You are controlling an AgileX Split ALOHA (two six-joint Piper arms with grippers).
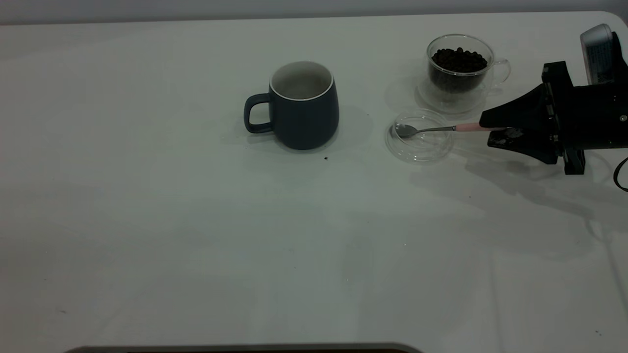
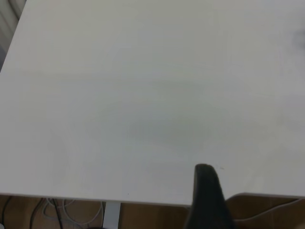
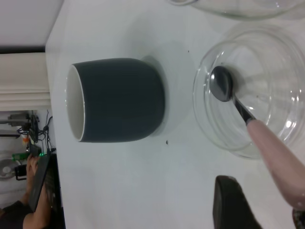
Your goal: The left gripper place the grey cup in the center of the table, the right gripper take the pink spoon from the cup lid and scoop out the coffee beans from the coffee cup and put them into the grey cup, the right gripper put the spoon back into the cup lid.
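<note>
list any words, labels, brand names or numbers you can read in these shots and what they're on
None can be read.
Grey cup: plain glaze, no print showing.
Coffee cup and cup lid: clear glass, no marks visible.
Pink spoon: no engraving visible.
Right claw: black, no lettering visible.
Silver-grey camera housing above the right arm: its pale face carries a label-like patch, too small and blurred to read.
Table: only tiny dark specks.

Your exterior camera is looking steeply down across the whole worktop (image 1: 147, 220), with only the right arm in view. Your left wrist camera is hanging over a bare stretch and its near edge. Your right wrist camera is sitting close, sharing the grey cup (image 1: 301, 104) and cup lid (image 1: 419, 145) with view 1.
</note>
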